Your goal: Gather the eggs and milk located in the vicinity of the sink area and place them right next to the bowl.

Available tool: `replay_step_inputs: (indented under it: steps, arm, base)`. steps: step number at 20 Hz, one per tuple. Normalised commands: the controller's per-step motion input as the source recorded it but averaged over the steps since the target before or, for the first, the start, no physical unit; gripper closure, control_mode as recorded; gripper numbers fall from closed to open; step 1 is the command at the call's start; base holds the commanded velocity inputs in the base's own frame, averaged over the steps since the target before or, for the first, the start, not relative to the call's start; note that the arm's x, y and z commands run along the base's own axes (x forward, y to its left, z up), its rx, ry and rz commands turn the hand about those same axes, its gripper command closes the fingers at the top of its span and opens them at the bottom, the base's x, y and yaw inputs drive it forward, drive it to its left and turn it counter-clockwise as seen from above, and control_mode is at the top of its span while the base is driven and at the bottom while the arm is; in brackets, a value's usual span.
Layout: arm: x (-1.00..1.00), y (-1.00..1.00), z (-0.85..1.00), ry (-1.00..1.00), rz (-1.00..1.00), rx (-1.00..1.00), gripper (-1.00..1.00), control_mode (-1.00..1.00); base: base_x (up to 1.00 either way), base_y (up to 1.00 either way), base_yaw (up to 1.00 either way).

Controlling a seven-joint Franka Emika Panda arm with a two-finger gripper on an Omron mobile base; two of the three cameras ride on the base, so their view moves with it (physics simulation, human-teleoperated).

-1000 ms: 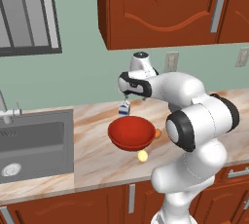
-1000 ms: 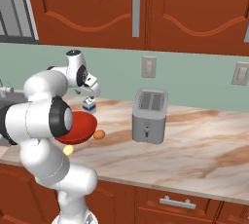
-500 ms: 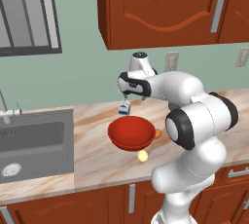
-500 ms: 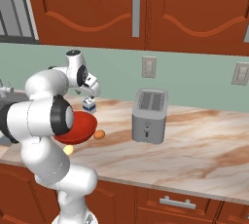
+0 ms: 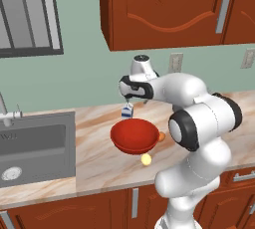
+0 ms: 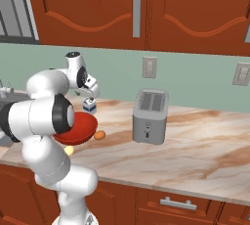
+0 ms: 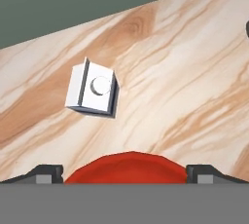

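The red bowl sits on the marble worktop, nothing visible inside it; the milk carton stands upright just behind its rim; the orange-brown egg and pale yellow egg lie beside it; the end effector hangs above the carton, fingers spread, holding nothing; the sink is well apart.

Colours I see on my kitchen screens

My bowl is shiny red, the milk is white with blue, one egg is pale yellow, the other egg orange-brown, the toaster grey, and the counter has tan and brown swirls.
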Motion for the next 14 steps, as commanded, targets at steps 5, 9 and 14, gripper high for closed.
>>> replay_step_inputs:
  steps: [5,9,14]
  arm:
    - [0.17,0.05,-0.10,0.00,0.00,-0.01,-1.00,-1.00]
    - [0.19,0.06,-0.10,0.00,0.00,-0.01,-1.00,-1.00]
    - [0.14,0.04,-0.09,0.00,0.00,-0.01,-1.00,-1.00]
  base:
    - [0.00,0.00,0.00]
    - [0.00,0.00,0.00]
    - [0.00,0.00,0.00]
